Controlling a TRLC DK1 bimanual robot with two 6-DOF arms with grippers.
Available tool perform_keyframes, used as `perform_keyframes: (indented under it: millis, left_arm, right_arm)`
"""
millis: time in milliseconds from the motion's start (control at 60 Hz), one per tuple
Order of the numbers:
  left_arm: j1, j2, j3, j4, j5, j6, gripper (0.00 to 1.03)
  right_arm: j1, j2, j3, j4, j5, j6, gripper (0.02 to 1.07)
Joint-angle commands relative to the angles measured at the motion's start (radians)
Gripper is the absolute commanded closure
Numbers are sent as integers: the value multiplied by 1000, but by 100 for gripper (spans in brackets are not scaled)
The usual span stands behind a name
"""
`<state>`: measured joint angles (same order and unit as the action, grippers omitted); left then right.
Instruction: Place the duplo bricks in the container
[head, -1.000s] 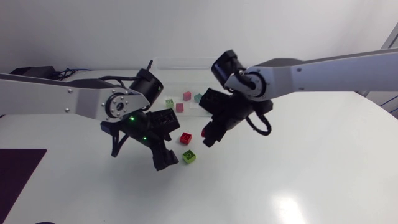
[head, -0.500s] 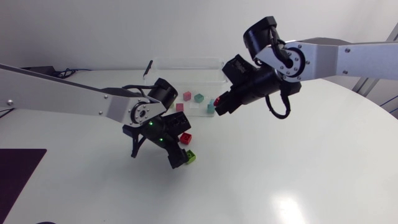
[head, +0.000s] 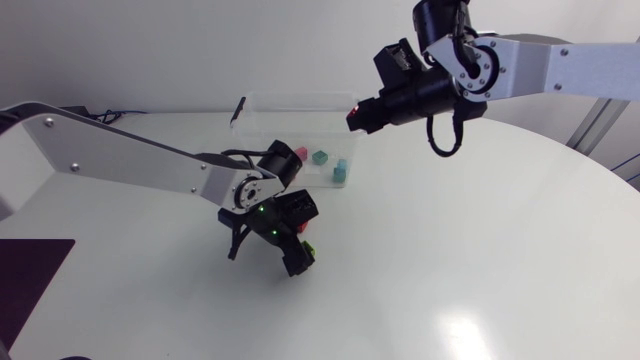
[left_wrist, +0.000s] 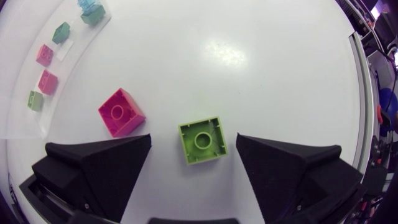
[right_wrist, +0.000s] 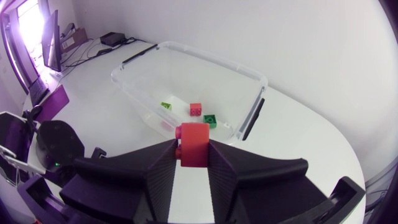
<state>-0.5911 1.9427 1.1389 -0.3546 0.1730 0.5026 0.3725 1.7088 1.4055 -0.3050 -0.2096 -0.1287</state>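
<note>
Right arm has swung up from mid-table to the end of the container (head: 300, 103). The right gripper (right_wrist: 194, 152) is clamped on a red brick (right_wrist: 194, 143). Left gripper (left_wrist: 193, 142) has shifted over a green brick (left_wrist: 202, 140) lying on the table, fingers spread either side, neither touching. Pink brick (left_wrist: 121, 112) just beside.
</note>
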Motion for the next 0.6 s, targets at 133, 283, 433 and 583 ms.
perform_keyframes:
  millis: [133, 283, 433, 583]
  left_arm:
    - [-19, 58, 13, 20, -12, -32, 69]
    - [-16, 1, -27, 54, -13, -26, 72]
    - [4, -105, -64, 51, -13, -16, 73]
    - [37, -215, -85, 3, -12, 7, 73]
  right_arm:
    - [-3, 118, 104, 35, 18, 47, 92]
    - [0, 175, 173, 40, 41, 51, 91]
    - [6, 241, 250, 38, 61, 52, 91]
    - [11, 307, 328, 27, 82, 54, 90]
